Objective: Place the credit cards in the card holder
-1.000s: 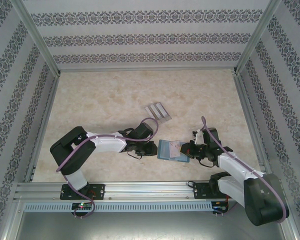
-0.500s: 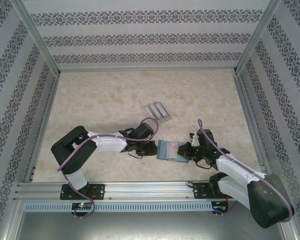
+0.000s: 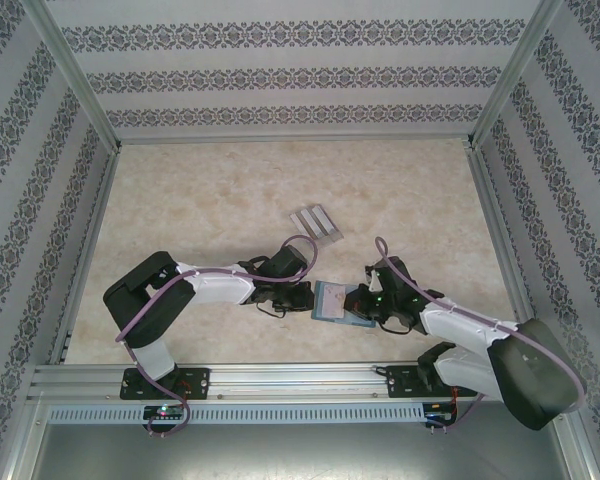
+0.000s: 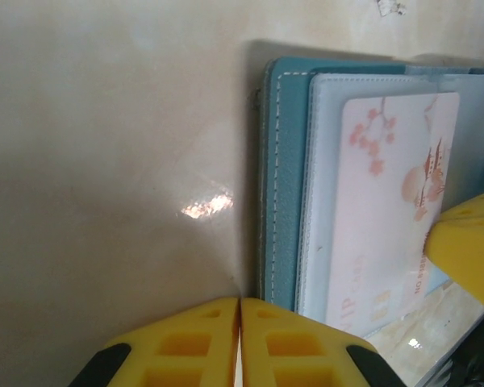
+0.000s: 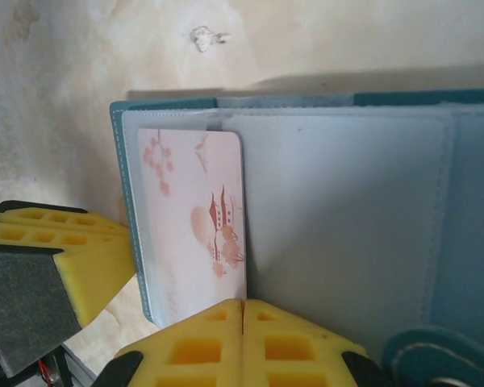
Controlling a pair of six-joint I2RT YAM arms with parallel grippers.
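Near the front edge of the surface (image 3: 210, 200), about midway between the two arm bases, the teal card holder (image 3: 332, 300) lies flat and opened up, lighter inside facing up. A white card with a pink print (image 5: 195, 230) sits on the leaf next to the left arm. It looks like it's slid most of the way into a clear pocket (image 5: 339, 210), but I can't tell if it's fully seated.

The left tool (image 4: 240, 339) has its fingers pressed together with nothing between them, parked just beside the holder's outer stitched edge. The right tool (image 5: 242, 322) is also closed up, empty, with its tips right at the card's near edge.

My read: this is the seat-the-card step, with the right arm nudging it home while the left braces the holder so it doesn't skate away. A grey, slotted card rack stands further back on the surface, well apart from the holder, so there may be more left to do. Next up is probably a gentle push across the card's width, then going back to the rack for another. That needs a careful pinch, since the cards are thin.
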